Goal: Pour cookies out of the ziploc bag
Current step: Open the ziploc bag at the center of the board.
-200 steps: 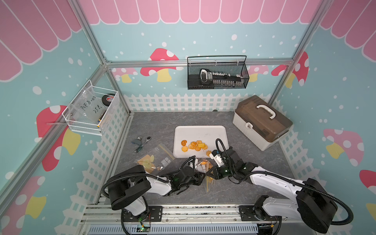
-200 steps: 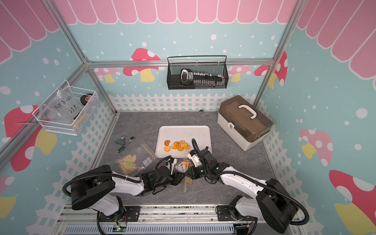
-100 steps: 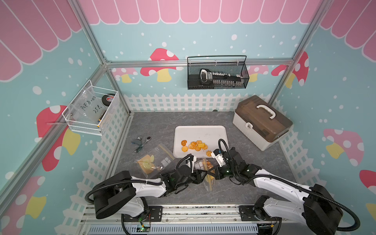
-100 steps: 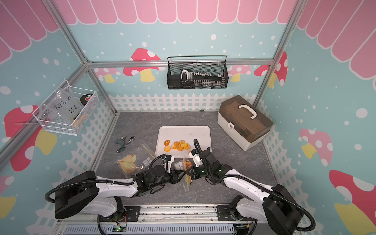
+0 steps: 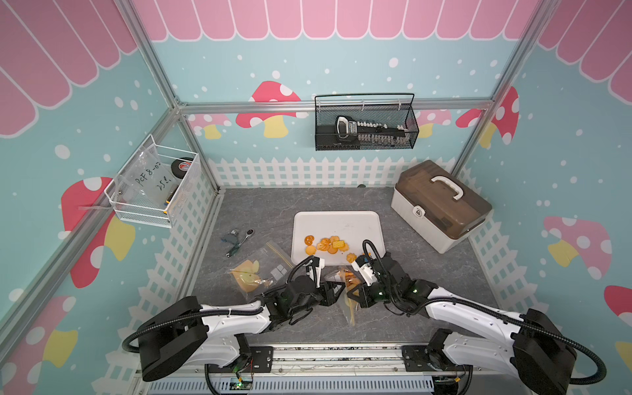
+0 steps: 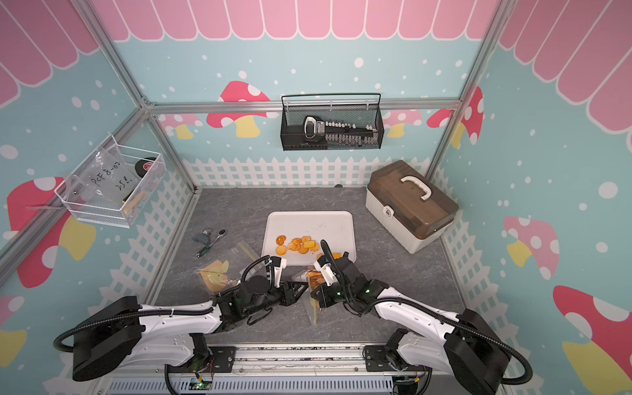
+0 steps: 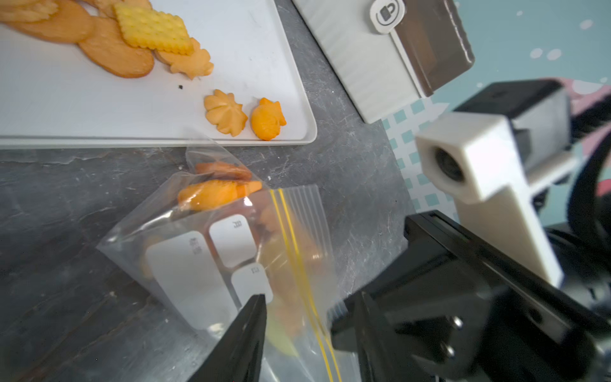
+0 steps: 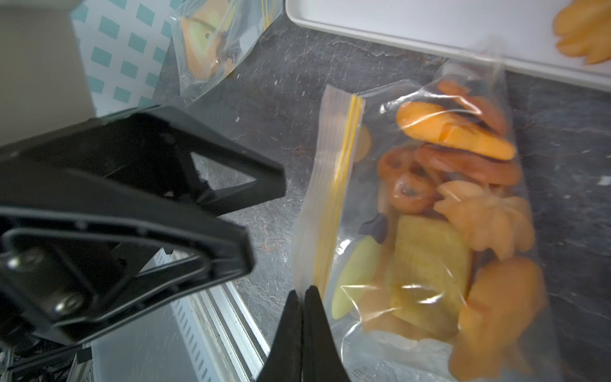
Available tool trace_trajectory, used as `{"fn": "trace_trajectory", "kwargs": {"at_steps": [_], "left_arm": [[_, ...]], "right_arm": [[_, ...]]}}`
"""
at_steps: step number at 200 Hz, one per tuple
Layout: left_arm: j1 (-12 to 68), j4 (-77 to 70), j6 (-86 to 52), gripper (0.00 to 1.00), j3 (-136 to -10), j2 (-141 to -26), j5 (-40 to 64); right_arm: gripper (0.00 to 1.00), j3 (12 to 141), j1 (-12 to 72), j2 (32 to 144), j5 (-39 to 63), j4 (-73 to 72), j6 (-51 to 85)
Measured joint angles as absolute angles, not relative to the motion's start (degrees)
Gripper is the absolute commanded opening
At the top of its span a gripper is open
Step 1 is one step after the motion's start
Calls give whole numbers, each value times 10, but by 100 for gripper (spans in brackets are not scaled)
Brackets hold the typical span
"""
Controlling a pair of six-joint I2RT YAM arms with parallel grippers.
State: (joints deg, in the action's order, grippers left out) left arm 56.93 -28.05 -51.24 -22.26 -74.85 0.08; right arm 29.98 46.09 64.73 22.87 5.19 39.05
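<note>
Grey desk [image 5: 444, 260]: floppy-looking ziploc bag [image 8: 429, 231] of brittle cookies [image 8: 489, 218] at 6 o'clock off the tray [image 5: 337, 222], right end effector [image 8: 302, 297] clenching its zip edge, left end effector [image 8: 264, 225] released.

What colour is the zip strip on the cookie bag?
Yellow; zip strip of the cookie bag shows best in the right wrist view.

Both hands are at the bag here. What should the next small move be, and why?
Probably shut the left hand on the zip strip of the bag. It is open astride that strip, the right hand pinches the same edge, and cookies lie inside, beside the tray.
</note>
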Motion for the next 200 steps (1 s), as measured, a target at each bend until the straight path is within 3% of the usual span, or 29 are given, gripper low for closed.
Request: {"fn": "trace_trajectory", "kwargs": {"at_steps": [38, 74, 87, 99, 150, 200], "left_arm": [[569, -297, -514, 45, -240, -797, 24], [570, -302, -515, 22, -241, -798, 26], [571, -300, -513, 6, -242, -796, 26], [572, -298, -508, 0, -243, -794, 27], [572, -296, -505, 0, -244, -793, 27], [572, -296, -497, 0, -244, -792, 27]], "right_arm": [[0, 300, 472, 648, 222, 52, 386], [0, 300, 474, 660, 218, 52, 381], [0, 300, 474, 660, 217, 52, 380], [2, 300, 474, 660, 214, 52, 380], [28, 300, 472, 627, 211, 74, 375], [25, 306, 424, 569, 217, 124, 358]]}}
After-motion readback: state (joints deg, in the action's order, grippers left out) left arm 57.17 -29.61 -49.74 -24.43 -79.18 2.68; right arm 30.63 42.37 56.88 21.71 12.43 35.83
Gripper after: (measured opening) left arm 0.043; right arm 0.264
